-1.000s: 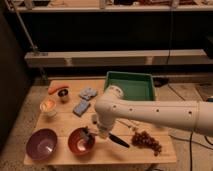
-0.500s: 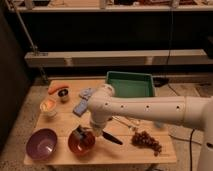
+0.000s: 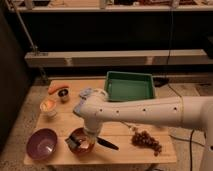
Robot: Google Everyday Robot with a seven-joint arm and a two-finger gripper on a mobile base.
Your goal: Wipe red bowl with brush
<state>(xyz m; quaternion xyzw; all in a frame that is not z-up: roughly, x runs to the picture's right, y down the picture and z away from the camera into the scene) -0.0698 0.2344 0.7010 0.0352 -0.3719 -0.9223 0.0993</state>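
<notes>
Wooden bench (image 3: pixel 125 152) in the camera view carries the red bowl (image 3: pixel 85 149) at its front edge, just right of a purple bowl (image 3: pixel 42 144) and well left of a bunch of grapes (image 3: pixel 146 141). White arm reaches in from the right and bends down so that the hand (image 3: pixel 90 136) sits directly over the red bowl; it is clamped. Brush (image 3: pixel 75 143) is held in the hand with its blocky head over the bowl's left side and its black handle running out rightward in the air above the bench.
</notes>
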